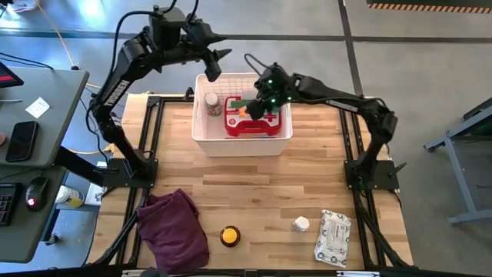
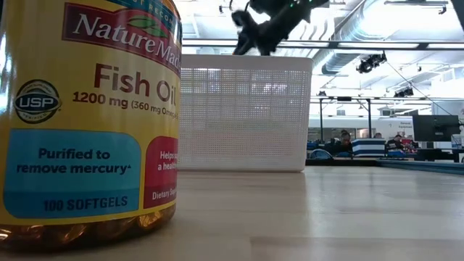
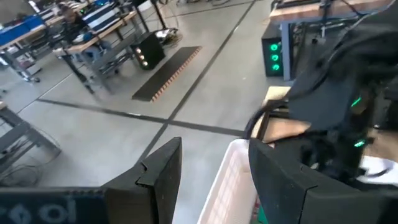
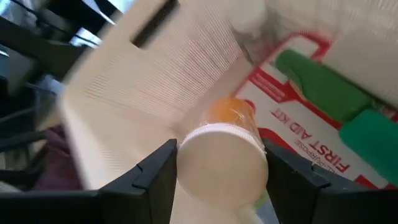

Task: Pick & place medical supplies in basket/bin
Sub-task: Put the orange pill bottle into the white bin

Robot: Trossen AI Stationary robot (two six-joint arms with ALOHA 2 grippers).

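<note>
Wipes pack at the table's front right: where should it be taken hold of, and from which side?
Come straight down and pinch across its short width, near the middle: the wipes pack lies flat and long. A small white bottle stands close to its left edge, so mind that side. The right end effector holds a pill bottle over the basket.

My wooden table [image 1: 261,181] stands on a grey concrete floor [image 1: 430,46] crossed by dark lines. To my left is a grey desk [image 1: 46,115] holding a black phone [image 1: 21,141] and a computer mouse [image 1: 34,191]. Across the room I see an open ceiling with silver ducts [image 2: 348,43] and bright strip lights, dark monitors [image 2: 435,129], and seated people [image 2: 344,141]. Workbenches [image 3: 93,43] line the floor behind my left arm.
</note>
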